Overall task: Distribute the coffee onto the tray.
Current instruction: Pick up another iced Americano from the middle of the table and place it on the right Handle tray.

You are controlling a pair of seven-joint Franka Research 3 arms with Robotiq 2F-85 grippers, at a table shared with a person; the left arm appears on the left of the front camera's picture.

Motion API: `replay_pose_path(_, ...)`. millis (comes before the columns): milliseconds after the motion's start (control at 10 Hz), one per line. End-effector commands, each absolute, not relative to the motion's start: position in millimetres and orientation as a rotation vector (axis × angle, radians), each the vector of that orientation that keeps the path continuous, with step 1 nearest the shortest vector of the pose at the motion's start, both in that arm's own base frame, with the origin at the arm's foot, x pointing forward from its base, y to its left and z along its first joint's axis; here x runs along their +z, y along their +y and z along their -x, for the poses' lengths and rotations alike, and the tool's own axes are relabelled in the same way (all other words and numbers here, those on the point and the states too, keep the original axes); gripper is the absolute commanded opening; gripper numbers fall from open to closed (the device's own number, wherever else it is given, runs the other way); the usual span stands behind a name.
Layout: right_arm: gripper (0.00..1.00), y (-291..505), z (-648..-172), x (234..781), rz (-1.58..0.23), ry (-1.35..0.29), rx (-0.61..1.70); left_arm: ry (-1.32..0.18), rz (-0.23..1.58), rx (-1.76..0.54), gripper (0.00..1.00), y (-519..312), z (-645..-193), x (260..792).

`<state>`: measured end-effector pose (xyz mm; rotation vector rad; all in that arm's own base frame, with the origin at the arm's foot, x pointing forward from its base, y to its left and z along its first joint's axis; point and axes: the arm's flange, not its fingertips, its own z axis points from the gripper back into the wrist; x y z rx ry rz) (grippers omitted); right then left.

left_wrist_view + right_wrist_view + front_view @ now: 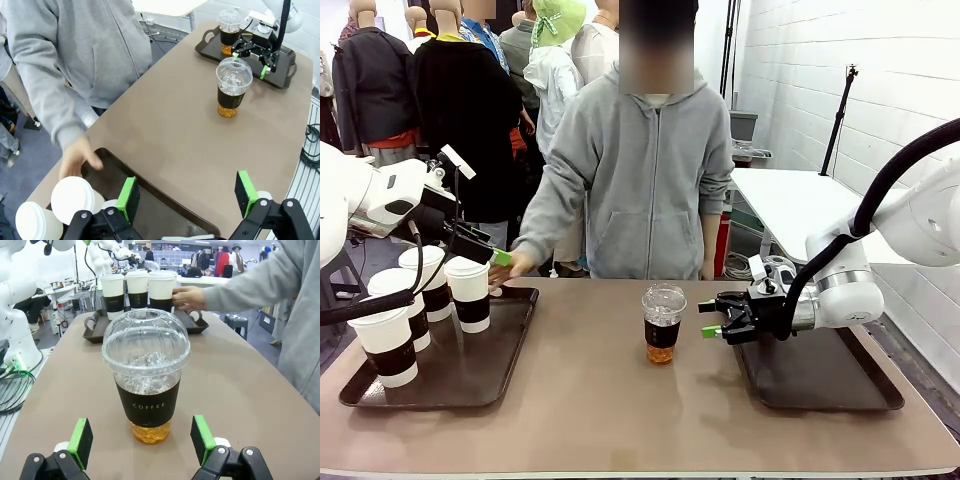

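Note:
A clear dome-lidded cup of coffee [663, 322] [232, 85] [146, 375] stands mid-table. My right gripper [710, 318] [141, 440] is open just to its right, fingers level with its lower half and not touching it. A second clear cup [229, 30] stands on the right tray [820, 385] behind that gripper. Several white lidded cups with black sleeves [468, 290] [72, 197] [161, 287] stand on the left tray [460, 375]. My left gripper [492, 255] [187, 195] hangs open and empty above that tray's far edge.
The person stands at the far side, one hand [510, 268] [187, 297] reaching onto the left tray and touching the nearest white cup. Bare brown tabletop [590, 400] lies between the two trays. A white table [800, 200] stands beyond at the right.

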<state>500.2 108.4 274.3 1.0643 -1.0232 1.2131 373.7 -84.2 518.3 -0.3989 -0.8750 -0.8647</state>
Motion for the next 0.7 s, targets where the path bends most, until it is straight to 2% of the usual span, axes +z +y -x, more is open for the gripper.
replay_pose_path(0, 1.0, 108, -499, 275, -1.072, -1.031, 1.215, -0.874, 0.409, -0.863, 1.0, -83, -374, 516)
replay_pose_path(600, 1.0, 136, -514, 261, -1.091, -1.055, 1.2, -0.874, 0.409, -0.863, 1.0, -83, -374, 516)
